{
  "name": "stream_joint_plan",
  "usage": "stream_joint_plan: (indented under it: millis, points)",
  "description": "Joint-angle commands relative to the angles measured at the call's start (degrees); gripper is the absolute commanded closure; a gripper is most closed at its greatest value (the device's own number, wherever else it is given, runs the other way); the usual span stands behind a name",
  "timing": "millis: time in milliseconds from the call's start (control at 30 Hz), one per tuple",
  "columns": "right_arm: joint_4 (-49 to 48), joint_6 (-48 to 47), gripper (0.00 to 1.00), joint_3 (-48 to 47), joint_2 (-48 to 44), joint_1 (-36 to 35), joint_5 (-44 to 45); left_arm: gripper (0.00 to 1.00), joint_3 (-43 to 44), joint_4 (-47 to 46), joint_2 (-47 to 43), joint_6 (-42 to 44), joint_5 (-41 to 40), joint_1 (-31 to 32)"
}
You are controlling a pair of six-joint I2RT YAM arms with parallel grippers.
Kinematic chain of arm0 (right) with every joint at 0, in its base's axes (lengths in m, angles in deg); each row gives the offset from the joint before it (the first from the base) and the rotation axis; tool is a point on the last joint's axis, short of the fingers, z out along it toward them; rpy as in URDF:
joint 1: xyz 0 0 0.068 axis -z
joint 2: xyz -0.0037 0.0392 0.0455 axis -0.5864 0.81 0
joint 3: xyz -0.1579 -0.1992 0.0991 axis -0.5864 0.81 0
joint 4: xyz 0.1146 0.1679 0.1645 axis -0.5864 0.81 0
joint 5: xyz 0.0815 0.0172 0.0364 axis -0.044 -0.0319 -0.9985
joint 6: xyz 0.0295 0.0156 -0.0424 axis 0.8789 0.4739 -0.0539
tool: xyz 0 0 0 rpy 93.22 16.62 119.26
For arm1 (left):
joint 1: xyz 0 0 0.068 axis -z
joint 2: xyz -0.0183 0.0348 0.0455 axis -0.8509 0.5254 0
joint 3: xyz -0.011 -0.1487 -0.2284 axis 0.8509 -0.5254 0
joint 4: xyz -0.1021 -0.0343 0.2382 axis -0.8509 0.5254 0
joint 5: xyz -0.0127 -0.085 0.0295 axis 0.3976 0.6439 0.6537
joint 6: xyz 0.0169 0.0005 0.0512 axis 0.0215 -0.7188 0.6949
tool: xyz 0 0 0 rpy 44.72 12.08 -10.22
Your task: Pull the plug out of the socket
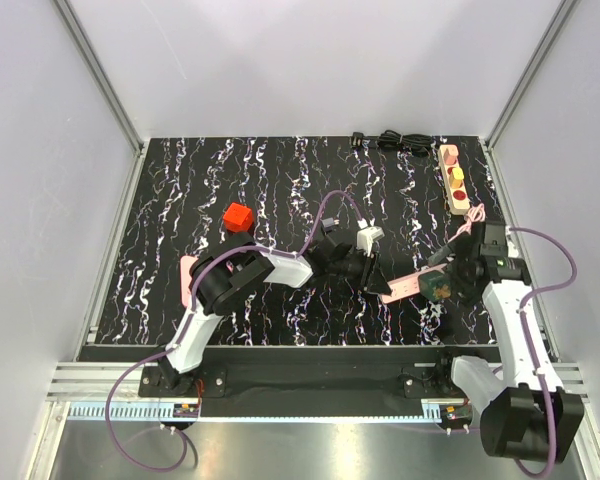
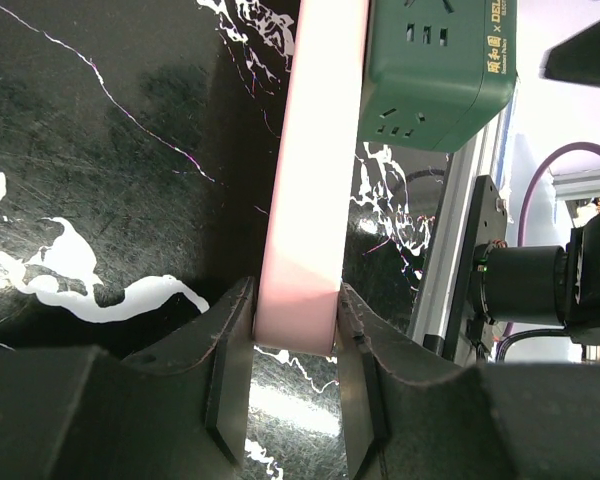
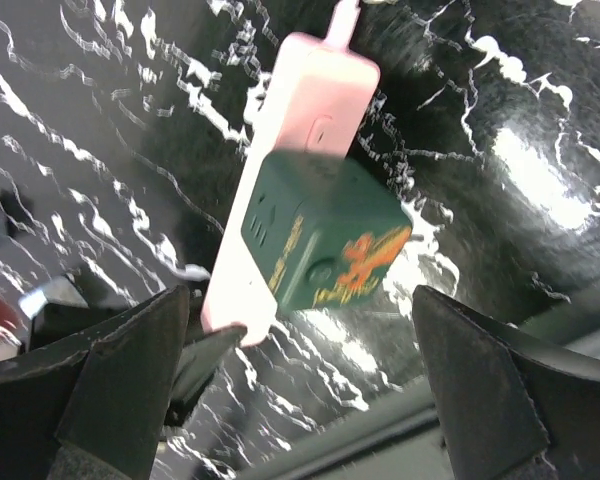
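The socket is a flat pink power strip [image 1: 405, 285] [image 2: 310, 200] [image 3: 300, 110] with a pink cord, lying at the front right of the table. A dark green cube plug [image 1: 438, 288] [image 2: 440, 70] [image 3: 325, 235] sits plugged into it. My left gripper [image 1: 378, 283] [image 2: 295, 350] is shut on the strip's near end, one finger against each long side. My right gripper [image 1: 448, 282] [image 3: 305, 350] is open wide, its fingers on either side of the green cube and not touching it.
A beige wooden strip [image 1: 454, 180] with red and yellow round pieces lies at the back right, next to a coiled black cable [image 1: 395, 142]. A red cube [image 1: 239, 216] sits mid-table. The metal front rail [image 2: 460, 260] is close by.
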Motion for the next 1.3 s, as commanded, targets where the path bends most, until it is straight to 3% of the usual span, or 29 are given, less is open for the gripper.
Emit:
stream_joint_plan:
  millis: [0, 667, 1033, 1200, 1267]
  points:
    - [-7.31, -0.79, 0.0, 4.56, -2.38, 3.5, -7.95, 1.0, -1.78, 3.47, 1.28, -0.52, -2.03, -0.87]
    - [-16.37, 3.25, 0.02, 14.6, -4.67, 4.3, -8.95, 1.0, -1.25, 3.9, 2.25, -0.78, -0.28, -0.87]
    - [-22.96, 4.22, 0.17, 19.17, -5.1, 4.39, -9.31, 0.99, -0.29, 4.78, 1.99, 1.51, 0.95, 0.45]
    - [-23.49, 4.22, 0.29, 19.61, -5.45, 4.3, -7.46, 0.88, 0.07, 4.52, 1.64, 2.29, 1.66, 1.06]
    - [-23.58, 4.39, 0.39, 19.61, -5.19, 4.3, -7.2, 0.75, 0.15, 4.34, 1.46, 2.38, 1.75, 1.06]
